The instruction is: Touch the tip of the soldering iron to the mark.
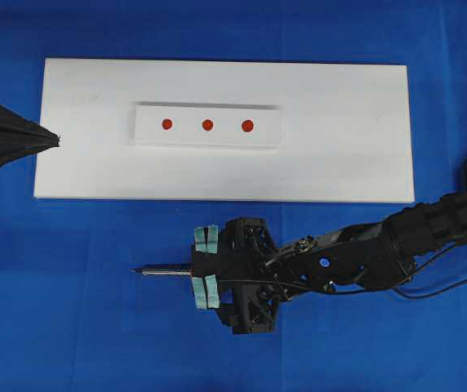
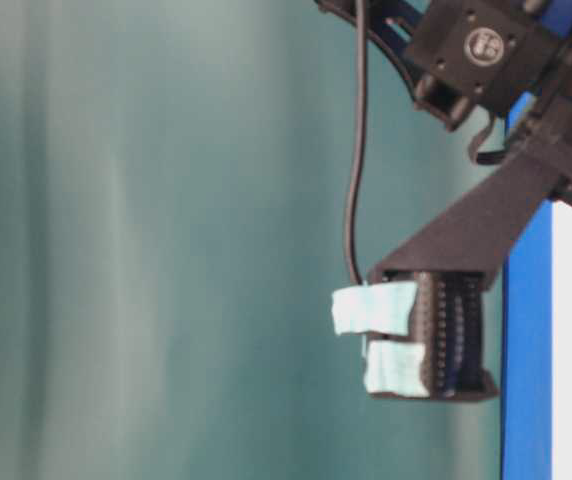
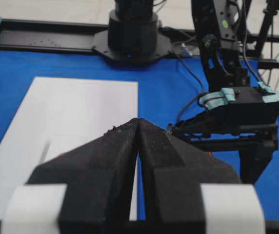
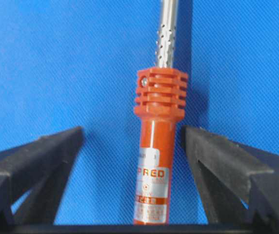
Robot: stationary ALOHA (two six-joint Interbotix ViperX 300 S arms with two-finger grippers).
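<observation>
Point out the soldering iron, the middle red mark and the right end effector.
soldering iron [image 4: 155, 146]: right wrist view, red-orange handle.
middle red mark [image 1: 207, 125]: overhead view, its centre.
right end effector [image 1: 204, 265]: overhead view, between the open fingertips.

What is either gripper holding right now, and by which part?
Nothing. The right gripper stands open, its fingers clear on both sides of the soldering iron's red-orange handle, which lies on the blue cloth. The left gripper is shut on nothing.

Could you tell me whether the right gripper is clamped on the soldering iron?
No, the right gripper stands open, blue cloth showing on both sides of the soldering iron.
</observation>
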